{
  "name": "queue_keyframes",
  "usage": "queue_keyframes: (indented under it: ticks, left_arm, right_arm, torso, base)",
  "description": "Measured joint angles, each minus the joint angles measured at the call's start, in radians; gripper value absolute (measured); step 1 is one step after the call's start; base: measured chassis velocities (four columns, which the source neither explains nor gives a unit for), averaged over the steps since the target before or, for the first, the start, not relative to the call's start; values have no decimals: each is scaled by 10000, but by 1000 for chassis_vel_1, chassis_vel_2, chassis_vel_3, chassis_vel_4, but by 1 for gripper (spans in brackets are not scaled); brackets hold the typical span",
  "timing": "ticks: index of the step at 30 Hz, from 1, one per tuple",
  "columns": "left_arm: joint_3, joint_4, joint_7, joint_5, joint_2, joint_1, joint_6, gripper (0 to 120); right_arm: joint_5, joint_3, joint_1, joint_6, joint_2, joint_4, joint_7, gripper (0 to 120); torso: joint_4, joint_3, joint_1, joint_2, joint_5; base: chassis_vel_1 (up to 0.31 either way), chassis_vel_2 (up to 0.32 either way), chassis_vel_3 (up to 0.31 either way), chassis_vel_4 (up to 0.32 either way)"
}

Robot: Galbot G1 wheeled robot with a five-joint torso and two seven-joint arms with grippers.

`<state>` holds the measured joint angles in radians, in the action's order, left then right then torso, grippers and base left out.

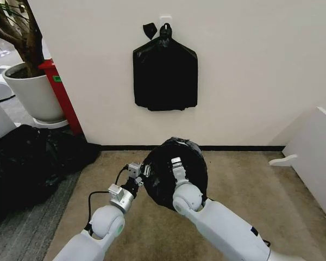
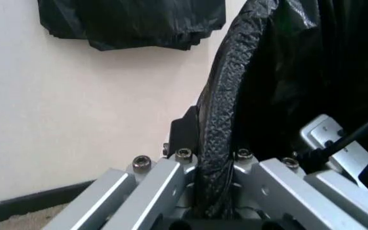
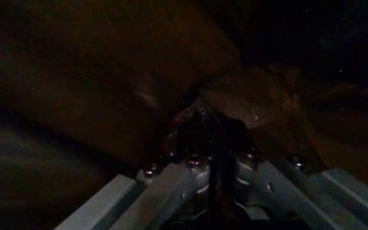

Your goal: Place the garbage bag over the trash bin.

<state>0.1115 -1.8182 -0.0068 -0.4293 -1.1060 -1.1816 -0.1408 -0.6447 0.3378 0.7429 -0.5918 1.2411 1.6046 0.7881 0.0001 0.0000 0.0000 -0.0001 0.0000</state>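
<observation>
Over the trash bin (image 1: 162,202), glossy wrinkled garbage bag (image 1: 193,163), rim rolled.

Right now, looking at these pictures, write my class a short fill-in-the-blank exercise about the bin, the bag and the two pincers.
1. The garbage bag already covers the rim of the trash bin, and its colour is ____.
2. The left pincer is shut on the bag-covered ____ of the bin.
3. The right pincer reaches down ____ the lined bin.
4. A flat bundle of bags hangs on the ____ behind the bin.

Missing words: black; rim; into; wall
</observation>
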Motion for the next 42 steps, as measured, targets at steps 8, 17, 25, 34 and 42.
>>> queue_keyframes:
  ticks: [8,17,25,34,42]
  left_arm:
    - [55,-45,14,6,48,-56,3,1]
    - [-23,114,-7,36,-17,29,4,1]
    - [-33,134,-7,6,-41,122,6,1]
    - [-6,7,2,-60,-61,116,-23,1]
    - [4,-9,23,-68,-10,109,-27,1]
  right_arm:
    - [598,146,-153,-1408,-363,-71,708,0]
    - [314,202,-268,-171,-357,486,96,0]
    - [-1339,258,-159,-46,-46,554,350,0]
    - [-752,497,131,-1339,-171,398,1013,0]
    - [1693,512,334,-1391,-428,187,494,0]
  torso:
    - [0,0,0,0,0]
    - [1,0,0,0,-1]
    - [0,0,0,0,0]
    - [0,0,0,0,0]
    - [-2,0,0,0,0]
  base:
    - [0,0,0,0]
    - [0,0,0,0]
    - [0,0,0,0]
    - [0,0,0,0]
    - [0,0,0,0]
